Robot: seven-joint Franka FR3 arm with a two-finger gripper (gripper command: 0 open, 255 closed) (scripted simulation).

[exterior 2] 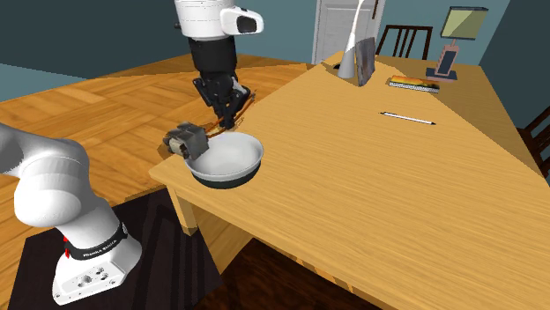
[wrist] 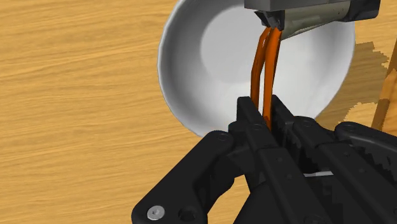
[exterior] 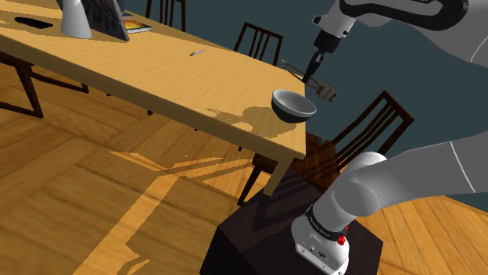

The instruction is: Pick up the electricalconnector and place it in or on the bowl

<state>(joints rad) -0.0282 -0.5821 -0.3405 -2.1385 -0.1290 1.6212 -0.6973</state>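
My black gripper (wrist: 264,113) is shut on the two orange wires (wrist: 266,60) of the electrical connector. Its grey block body (wrist: 305,16) hangs beyond the fingertips, over the rim of the bowl (wrist: 213,70), which is white inside. In the second exterior view the gripper (exterior 2: 226,110) points down just above the bowl (exterior 2: 236,180), and the connector (exterior 2: 187,139) sticks out past the bowl's rim toward that view's left. The bowl (exterior: 291,109) is dark outside and stands near the table's corner, with the connector (exterior: 323,91) and gripper (exterior: 314,72) above it.
The bowl rests on a long wooden table (exterior 2: 370,202). A pen (exterior 2: 407,117) lies mid-table; a white lamp (exterior 2: 357,57) and books stand at the far end. Dark chairs (exterior: 375,125) flank the table's corner. The arm's stand (exterior: 258,242) sits close below the corner.
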